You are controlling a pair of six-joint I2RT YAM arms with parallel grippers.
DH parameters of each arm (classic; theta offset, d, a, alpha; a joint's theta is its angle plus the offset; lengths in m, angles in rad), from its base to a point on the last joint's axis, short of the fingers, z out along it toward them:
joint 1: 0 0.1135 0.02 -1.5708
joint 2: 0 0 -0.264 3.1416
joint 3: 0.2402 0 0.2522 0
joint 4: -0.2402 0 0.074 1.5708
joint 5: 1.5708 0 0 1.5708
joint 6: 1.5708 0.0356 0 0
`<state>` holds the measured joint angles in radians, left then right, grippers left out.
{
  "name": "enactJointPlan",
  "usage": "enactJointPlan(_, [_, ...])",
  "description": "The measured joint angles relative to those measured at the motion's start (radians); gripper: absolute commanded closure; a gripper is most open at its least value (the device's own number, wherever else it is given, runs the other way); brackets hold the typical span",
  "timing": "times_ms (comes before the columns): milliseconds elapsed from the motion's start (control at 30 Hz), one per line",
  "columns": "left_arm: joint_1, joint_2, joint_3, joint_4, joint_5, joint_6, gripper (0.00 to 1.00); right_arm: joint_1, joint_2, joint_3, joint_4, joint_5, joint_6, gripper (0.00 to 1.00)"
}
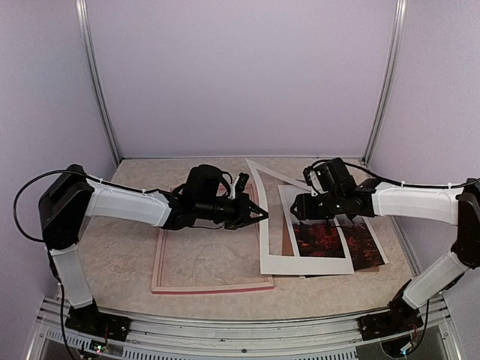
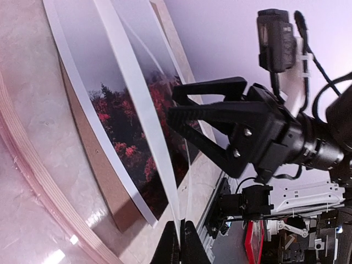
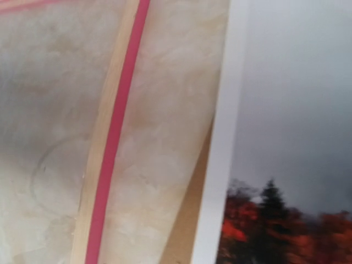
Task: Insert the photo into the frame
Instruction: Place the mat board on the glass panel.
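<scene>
Currently the photo [image 1: 322, 240] lies flat on a brown board [image 2: 96, 162], right of the frame [image 1: 214, 287]. It looks light, floppy and easy to crease, so you'd take it by the white border. The left gripper [image 2: 180, 241] pinches the white mat [image 1: 300, 264]. The right gripper [image 2: 173, 104] hangs half-spread over the print.

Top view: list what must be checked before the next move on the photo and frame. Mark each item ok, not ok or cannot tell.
1. The frame lies flat on the table: ok.
2. The photo sits inside the frame: not ok; it lies to the right of it, on the brown backing board.
3. The photo faces up: ok.
4. The left gripper is shut on the edge of the white mat: ok.
5. The white mat is off the photo: not ok; it overlaps the print.
6. The right gripper, above the photo, is open: cannot tell.
</scene>
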<state>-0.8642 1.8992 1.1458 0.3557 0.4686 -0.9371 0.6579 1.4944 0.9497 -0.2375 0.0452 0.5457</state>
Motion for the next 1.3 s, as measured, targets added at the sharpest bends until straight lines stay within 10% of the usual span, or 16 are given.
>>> enactJointPlan(733, [0.315, -0.535, -0.231, -0.665, 0.012, 0.27, 0.97, -0.026, -0.063, 0.016, -0.109, 0.082, -0.087, 0.46])
enactJointPlan(1300, [0.476, -0.497, -0.263, -0.911, -0.021, 0.448, 1.0, -0.033, 0.012, 0.016, -0.039, 0.048, -0.127, 0.46])
